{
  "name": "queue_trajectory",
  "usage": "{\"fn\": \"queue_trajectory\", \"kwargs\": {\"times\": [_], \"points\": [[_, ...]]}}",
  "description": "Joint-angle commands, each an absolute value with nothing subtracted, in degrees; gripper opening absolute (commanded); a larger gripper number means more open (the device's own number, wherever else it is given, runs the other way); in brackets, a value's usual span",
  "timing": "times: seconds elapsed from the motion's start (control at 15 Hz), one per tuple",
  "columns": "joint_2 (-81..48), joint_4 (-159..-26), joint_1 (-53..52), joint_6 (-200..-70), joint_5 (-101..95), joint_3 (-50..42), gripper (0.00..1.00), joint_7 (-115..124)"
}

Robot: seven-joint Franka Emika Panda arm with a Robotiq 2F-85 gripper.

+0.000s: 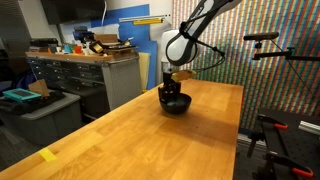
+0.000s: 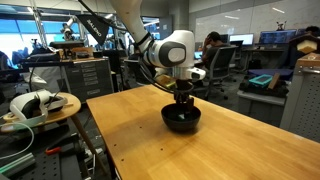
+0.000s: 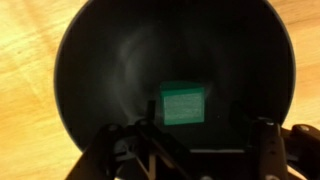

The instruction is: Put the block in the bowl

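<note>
The black bowl [image 3: 100,70] fills the wrist view. The small green block [image 3: 183,103] lies inside it on the bowl's floor. My gripper [image 3: 200,135] hovers right over the bowl with its two fingers spread apart, and the block lies free, just beyond the fingertips. In both exterior views the gripper [image 1: 170,88] [image 2: 183,100] points straight down into the bowl [image 1: 176,104] [image 2: 182,121], which stands on the wooden table. The block is hidden in those views.
The wooden table [image 1: 150,140] [image 2: 150,150] spreads wide around the bowl. Drawer cabinets with clutter [image 1: 80,70] stand beyond one edge. A side stand with gear [image 2: 35,105] and camera tripods [image 1: 275,50] stand close to the table.
</note>
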State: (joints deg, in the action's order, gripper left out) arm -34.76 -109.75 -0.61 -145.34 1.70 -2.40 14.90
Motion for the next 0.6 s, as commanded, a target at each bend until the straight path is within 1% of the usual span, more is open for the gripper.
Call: {"fn": "queue_trajectory", "kwargs": {"times": [0.0, 0.53], "points": [[-33.49, -109.76, -0.53, -144.72, 3.22, -2.52, 1.00, 14.43], [-25.48, -117.26, -0.66, -147.05, 3.20, -2.12, 1.00, 13.84]]}}
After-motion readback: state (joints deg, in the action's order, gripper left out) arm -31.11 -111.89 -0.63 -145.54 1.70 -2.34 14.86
